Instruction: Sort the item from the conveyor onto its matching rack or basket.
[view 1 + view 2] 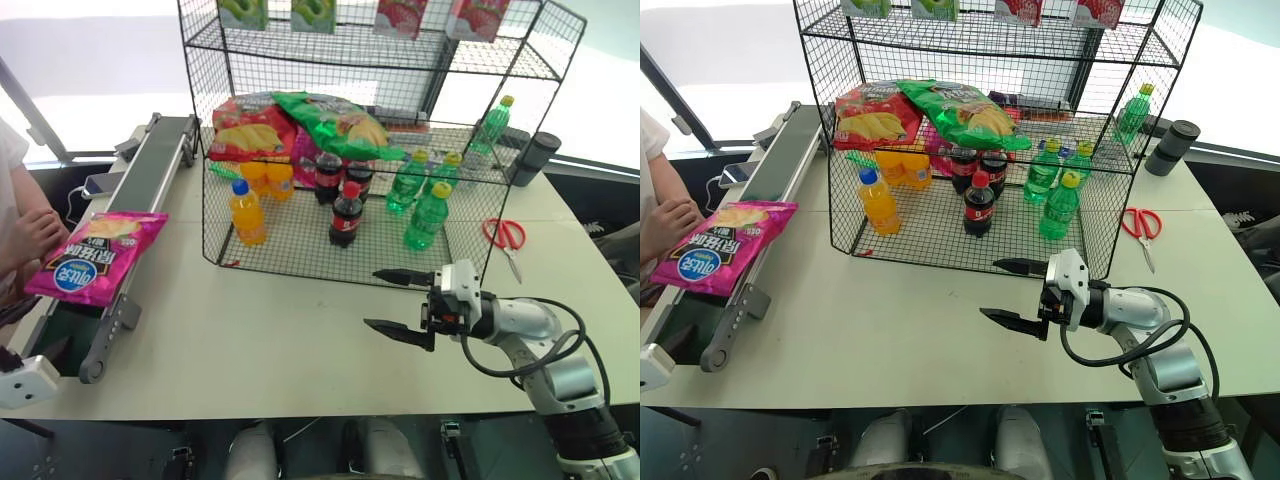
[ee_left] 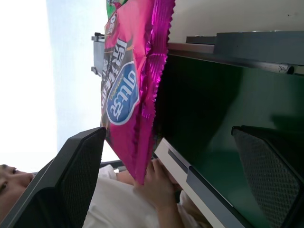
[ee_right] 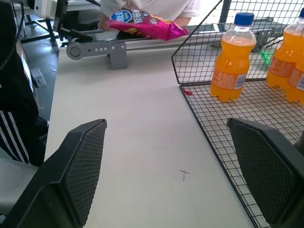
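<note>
The item, a glossy magenta-pink chip bag [image 1: 98, 255] with a round blue logo, lies on the near end of the conveyor [image 1: 152, 172], a dark green belt between grey rails along the table's left side. In the left wrist view my left gripper [image 2: 168, 133] is open. It faces the bag [image 2: 128, 90] over the belt from a short distance and holds nothing. A person's hand [image 1: 35, 232] rests at the bag's outer edge. My right gripper [image 1: 373, 298] is open and empty above the table, in front of the black wire rack [image 1: 470, 262].
The rack's lower tier holds orange soda bottles [image 1: 247, 212], cola bottles [image 1: 346, 213] and green bottles [image 1: 425, 215]. A red chip bag [image 1: 245, 125] and a green chip bag [image 1: 335, 122] lie on the tier above. Red scissors [image 1: 505, 238] and a black cup [image 1: 535, 158] sit right of the rack.
</note>
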Robot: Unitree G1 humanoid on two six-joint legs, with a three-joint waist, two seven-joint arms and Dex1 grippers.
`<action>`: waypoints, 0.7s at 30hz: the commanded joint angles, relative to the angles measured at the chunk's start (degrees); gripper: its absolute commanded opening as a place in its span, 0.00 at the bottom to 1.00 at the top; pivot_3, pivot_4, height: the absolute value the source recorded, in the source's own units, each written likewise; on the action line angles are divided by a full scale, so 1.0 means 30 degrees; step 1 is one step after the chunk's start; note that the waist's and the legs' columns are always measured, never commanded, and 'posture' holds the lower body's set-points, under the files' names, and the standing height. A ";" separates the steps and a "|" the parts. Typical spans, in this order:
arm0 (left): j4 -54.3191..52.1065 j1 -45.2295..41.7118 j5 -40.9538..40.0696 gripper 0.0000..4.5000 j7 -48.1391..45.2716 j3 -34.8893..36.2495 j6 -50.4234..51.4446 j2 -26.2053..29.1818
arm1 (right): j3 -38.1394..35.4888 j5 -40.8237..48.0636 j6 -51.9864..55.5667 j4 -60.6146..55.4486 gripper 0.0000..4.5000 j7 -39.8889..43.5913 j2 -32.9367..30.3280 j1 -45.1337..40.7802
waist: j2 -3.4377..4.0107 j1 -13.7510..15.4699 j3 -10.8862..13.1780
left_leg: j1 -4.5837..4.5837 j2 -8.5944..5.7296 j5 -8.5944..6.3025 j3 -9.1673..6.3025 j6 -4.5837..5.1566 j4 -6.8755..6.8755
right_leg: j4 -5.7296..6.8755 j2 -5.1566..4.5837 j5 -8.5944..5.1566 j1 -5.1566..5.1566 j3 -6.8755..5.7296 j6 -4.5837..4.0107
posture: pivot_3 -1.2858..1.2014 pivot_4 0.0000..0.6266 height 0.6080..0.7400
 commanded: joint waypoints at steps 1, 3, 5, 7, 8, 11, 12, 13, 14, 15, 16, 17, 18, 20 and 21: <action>0.0147 -0.0245 -0.0174 1.00 0.0592 -0.0290 0.0272 0.0416 | -0.0424 0.0069 -0.0303 -0.0642 0.94 0.0004 -0.0132 0.0027 | 0.0001 0.0008 0.0001 | 0.0000 -0.0001 0.0000 0.0003 0.0000 0.0000 | 0.0000 -0.0001 0.0000 0.0001 0.0001 0.0001 | 0.52 0.24 0.90; 0.0232 -0.0391 -0.0299 1.00 0.0687 -0.0562 0.0301 0.0455 | -0.0451 0.0043 -0.0340 -0.0654 0.94 0.0029 -0.0187 0.0114 | -0.0002 0.0007 -0.0001 | 0.0000 -0.0001 0.0000 0.0007 0.0000 0.0000 | 0.0001 0.0000 0.0001 0.0000 0.0000 0.0001 | 0.52 0.24 0.90; 0.0295 -0.0550 -0.0287 1.00 0.0798 -0.0834 0.0342 0.0505 | -0.0488 0.0046 -0.0350 -0.0732 0.94 0.0005 -0.0221 0.0201 | -0.0001 0.0025 -0.0001 | 0.0003 -0.0002 0.0000 0.0010 0.0000 0.0001 | 0.0001 -0.0001 0.0001 0.0001 0.0000 0.0001 | 0.52 0.24 0.90; 0.0373 -0.0712 -0.0538 1.00 0.0745 -0.1081 0.0222 0.0544 | -0.0524 0.0075 -0.0303 -0.0852 0.94 -0.0064 -0.0246 0.0303 | 0.0002 0.0027 0.0000 | 0.0005 -0.0004 0.0001 0.0013 -0.0001 0.0001 | 0.0004 -0.0001 0.0001 0.0001 0.0000 0.0002 | 0.52 0.24 0.90; 0.0366 -0.0851 -0.0615 1.00 0.0708 -0.1208 0.0284 0.0560 | -0.0523 0.0036 -0.0342 -0.0882 0.94 -0.0071 -0.0267 0.0361 | 0.0000 0.0017 -0.0002 | 0.0005 -0.0004 0.0001 0.0015 -0.0001 0.0001 | 0.0006 -0.0001 0.0001 0.0002 0.0001 0.0002 | 0.52 0.24 0.90; 0.0344 -0.1182 -0.0593 1.00 0.0730 -0.1545 0.0415 0.0638 | -0.0542 0.0014 -0.0354 -0.0961 0.94 -0.0098 -0.0309 0.0454 | 0.0001 0.0035 -0.0001 | 0.0008 -0.0005 0.0001 0.0021 -0.0001 0.0001 | 0.0009 -0.0001 0.0001 0.0005 0.0001 0.0002 | 0.52 0.24 0.90; 0.0346 -0.1246 -0.0590 1.00 0.0770 -0.1635 0.0379 0.0670 | -0.0552 0.0031 -0.0325 -0.0999 0.94 -0.0110 -0.0317 0.0473 | 0.0000 0.0036 -0.0001 | 0.0009 -0.0006 0.0001 0.0021 -0.0002 0.0002 | 0.0011 -0.0001 0.0001 0.0004 0.0000 0.0002 | 0.52 0.24 0.90; 0.0318 -0.1295 -0.0510 1.00 0.0851 -0.1724 0.0379 0.0719 | -0.0552 0.0020 -0.0333 -0.1008 0.94 -0.0107 -0.0323 0.0482 | 0.0000 0.0030 -0.0001 | 0.0010 -0.0006 0.0002 0.0022 -0.0002 0.0002 | 0.0012 -0.0001 0.0001 0.0005 0.0001 0.0003 | 0.52 0.24 0.90; 0.0305 -0.1317 -0.0452 1.00 0.0920 -0.1789 0.0375 0.0762 | -0.0550 0.0009 -0.0343 -0.1015 0.94 -0.0104 -0.0326 0.0489 | 0.0000 0.0024 -0.0002 | 0.0010 -0.0007 0.0002 0.0025 -0.0002 0.0002 | 0.0013 -0.0001 0.0002 0.0004 0.0001 0.0003 | 0.52 0.24 0.90; 0.0329 -0.1354 -0.0536 1.00 0.0918 -0.1829 0.0370 0.0765 | -0.0546 -0.0001 -0.0333 -0.1043 0.94 -0.0121 -0.0325 0.0508 | -0.0002 0.0017 -0.0003 | 0.0010 -0.0008 0.0002 0.0027 -0.0002 0.0002 | 0.0013 -0.0001 0.0002 0.0004 0.0001 0.0003 | 0.52 0.24 0.90; 0.0336 -0.1383 -0.0615 1.00 0.0882 -0.1869 0.0350 0.0770 | -0.0540 -0.0018 -0.0333 -0.1072 0.94 -0.0129 -0.0328 0.0534 | -0.0003 0.0017 -0.0003 | 0.0009 -0.0008 0.0002 0.0031 -0.0002 0.0002 | 0.0014 -0.0001 0.0002 0.0003 0.0000 0.0003 | 0.52 0.24 0.90; 0.0419 -0.1447 -0.0846 1.00 0.0686 -0.1945 0.0305 0.0756 | -0.0538 -0.0015 -0.0312 -0.1141 0.94 -0.0151 -0.0324 0.0574 | -0.0002 0.0016 -0.0003 | 0.0010 -0.0008 0.0002 0.0031 -0.0002 0.0002 | 0.0014 0.0000 0.0002 0.0003 0.0000 0.0003 | 0.52 0.24 0.90; 0.0517 -0.1534 -0.1185 1.00 0.0458 -0.2006 0.0202 0.0703 | -0.0543 -0.0016 -0.0294 -0.1202 0.94 -0.0183 -0.0316 0.0607 | -0.0002 0.0016 -0.0003 | 0.0010 -0.0008 0.0002 0.0034 -0.0002 0.0002 | 0.0016 0.0001 0.0002 0.0002 0.0001 0.0003 | 0.52 0.24 0.90; 0.0580 -0.1629 -0.1421 0.88 0.0342 -0.2082 0.0101 0.0698 | -0.0569 -0.0033 -0.0251 -0.1242 0.95 -0.0248 -0.0297 0.0630 | -0.0003 0.0016 -0.0003 | 0.0013 -0.0007 0.0003 0.0036 -0.0003 0.0002 | 0.0021 0.0001 0.0002 0.0001 0.0001 0.0004 | 0.52 0.24 0.90; 0.0694 -0.1692 -0.1751 0.81 0.0101 -0.2155 0.0135 0.0669 | -0.0582 -0.0053 -0.0265 -0.1234 0.95 -0.0261 -0.0292 0.0642 | -0.0003 0.0016 -0.0003 | 0.0013 -0.0009 0.0003 0.0039 -0.0003 0.0004 | 0.0023 0.0001 0.0002 0.0002 0.0001 0.0004 | 0.52 0.24 0.90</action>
